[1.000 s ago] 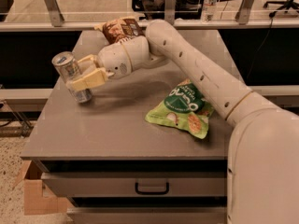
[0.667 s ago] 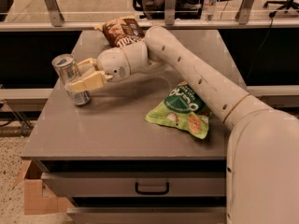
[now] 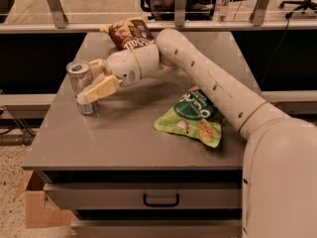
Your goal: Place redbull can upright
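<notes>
The redbull can [image 3: 80,81], slim and silver with a shiny top, stands nearly upright at the left side of the grey table [image 3: 124,138], its base on the surface. My gripper [image 3: 94,78] reaches in from the right and is open around the can's middle. One cream finger [image 3: 101,89] lies across the can's front and the other shows behind it near the top.
A green snack bag [image 3: 195,118] lies right of centre on the table. A brown snack bag [image 3: 131,33] lies at the back edge. A railing and a water bottle [image 3: 223,1] stand behind the table. A drawer handle [image 3: 161,201] and a cardboard box [image 3: 42,209] are below.
The wrist has shifted slightly, staying level. The can stays in about the same spot between the fingers, now standing a little straighter.
</notes>
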{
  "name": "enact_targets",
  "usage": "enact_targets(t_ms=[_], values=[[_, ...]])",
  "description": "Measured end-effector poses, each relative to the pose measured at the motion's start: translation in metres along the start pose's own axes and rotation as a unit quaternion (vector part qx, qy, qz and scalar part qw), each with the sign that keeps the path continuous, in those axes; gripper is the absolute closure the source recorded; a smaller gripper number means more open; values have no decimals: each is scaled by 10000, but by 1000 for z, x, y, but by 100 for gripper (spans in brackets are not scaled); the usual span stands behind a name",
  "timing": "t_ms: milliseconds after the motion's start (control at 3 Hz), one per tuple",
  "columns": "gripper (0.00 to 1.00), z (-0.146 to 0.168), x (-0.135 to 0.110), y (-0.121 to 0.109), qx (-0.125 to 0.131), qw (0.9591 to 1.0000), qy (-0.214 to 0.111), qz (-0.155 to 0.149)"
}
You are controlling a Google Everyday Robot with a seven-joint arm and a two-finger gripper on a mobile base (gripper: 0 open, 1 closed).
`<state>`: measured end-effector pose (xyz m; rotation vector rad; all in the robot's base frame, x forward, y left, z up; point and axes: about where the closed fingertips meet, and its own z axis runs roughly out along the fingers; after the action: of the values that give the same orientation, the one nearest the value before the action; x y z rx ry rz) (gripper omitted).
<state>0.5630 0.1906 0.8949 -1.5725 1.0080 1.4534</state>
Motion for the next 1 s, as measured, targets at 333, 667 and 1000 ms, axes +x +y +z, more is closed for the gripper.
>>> enact_targets(t_ms=[333,667,1000], values=[[0,-22,-12,0,188,9996,95,-202],[0,-77,-40,2,712,9957,342,-492],[0,-156,-77,14,1599,9813,822,-686]])
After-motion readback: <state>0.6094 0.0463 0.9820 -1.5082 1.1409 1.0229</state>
